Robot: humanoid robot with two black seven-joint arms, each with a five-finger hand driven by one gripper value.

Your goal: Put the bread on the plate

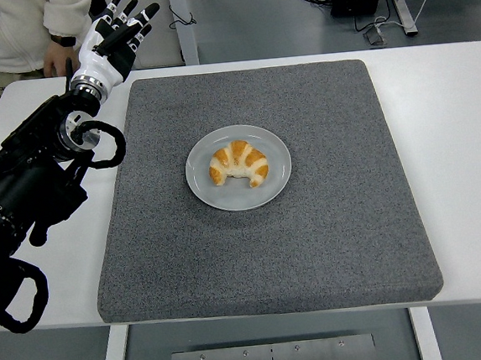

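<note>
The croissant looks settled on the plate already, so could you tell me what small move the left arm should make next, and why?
Probably draw the left hand back toward the robot's own side and let it rest. The croissant lies wholly on the grey plate, the hand's fingers are spread and empty, and it hovers over the table's far left corner close to a person standing there.

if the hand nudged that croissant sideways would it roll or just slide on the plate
Probably slide: the croissant lies flat in a curved crescent, a shape unlikely to roll. Its flaky-looking crust suggests it is light and easily crushed. The plate looks smooth, so it may skid toward the rim.
</note>
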